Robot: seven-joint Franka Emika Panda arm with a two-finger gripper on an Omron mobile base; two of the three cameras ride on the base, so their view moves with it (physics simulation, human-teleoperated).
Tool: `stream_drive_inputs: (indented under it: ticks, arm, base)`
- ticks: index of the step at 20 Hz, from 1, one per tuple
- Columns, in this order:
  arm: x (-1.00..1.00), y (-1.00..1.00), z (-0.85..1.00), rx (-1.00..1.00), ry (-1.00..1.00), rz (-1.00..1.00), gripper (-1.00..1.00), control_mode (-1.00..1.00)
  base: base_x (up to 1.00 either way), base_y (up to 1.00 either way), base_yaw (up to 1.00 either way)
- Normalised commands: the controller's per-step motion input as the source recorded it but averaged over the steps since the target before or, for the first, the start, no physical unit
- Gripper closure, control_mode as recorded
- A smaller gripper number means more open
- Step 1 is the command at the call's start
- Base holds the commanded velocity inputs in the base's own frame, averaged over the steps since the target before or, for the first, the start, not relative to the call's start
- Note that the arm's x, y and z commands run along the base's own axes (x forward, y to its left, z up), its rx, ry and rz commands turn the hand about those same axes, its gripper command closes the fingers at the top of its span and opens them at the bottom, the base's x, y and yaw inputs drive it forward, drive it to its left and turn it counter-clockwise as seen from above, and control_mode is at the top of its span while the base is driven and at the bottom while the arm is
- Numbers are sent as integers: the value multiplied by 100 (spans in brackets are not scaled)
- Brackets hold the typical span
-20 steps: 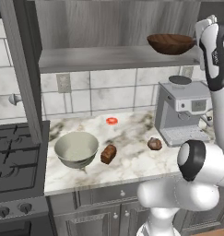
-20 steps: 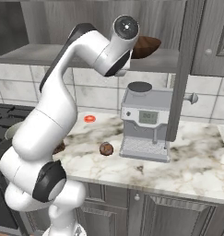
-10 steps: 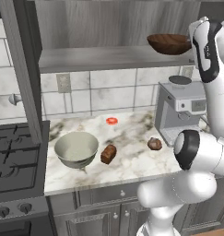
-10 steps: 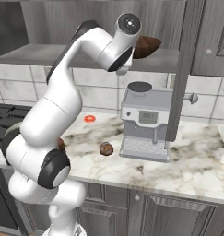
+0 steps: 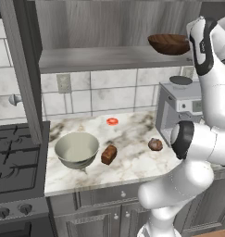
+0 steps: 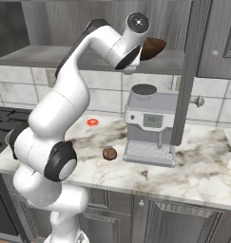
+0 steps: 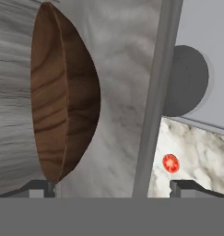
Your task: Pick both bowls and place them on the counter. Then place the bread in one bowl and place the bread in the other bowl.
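Currently the tool [image 7: 111, 186] is standing spread wide, level with the wooden bowl [image 5: 168, 43], which is sitting upright on the shelf [image 5: 109, 58], mouth facing up. Below, the cream bowl [image 5: 77, 149] is resting upright on the bench [image 5: 132, 134], just beside a bread piece [image 5: 109, 154].

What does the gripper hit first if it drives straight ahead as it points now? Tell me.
Most likely the dark wooden bowl on the grey shelf: the open gripper faces it, one fingertip at its rim. Centred between the tips, though, is the shelf; depth is unclear.
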Motion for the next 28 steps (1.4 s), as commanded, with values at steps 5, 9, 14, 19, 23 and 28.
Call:
stream_drive_inputs:
  ticks: [5, 9, 14, 19, 23, 28]
  arm:
    - [26, -10, -2, 0, 2, 0, -100, -100]
    - [28, -11, -1, 0, 3, 0, -100, -100]
    - [26, -11, 0, 0, 0, 1, -100, -100]
    - [18, -9, 0, 0, 0, 0, -100, -100]
    - [15, -7, -1, 0, 0, 0, -100, -100]
    - [19, -2, 0, 0, 0, 0, -100, -100]
  base:
    - [0, 0, 0]
    - [0, 0, 0]
    - [0, 0, 0]
    - [0, 0, 0]
    - [0, 0, 0]
    - [0, 0, 0]
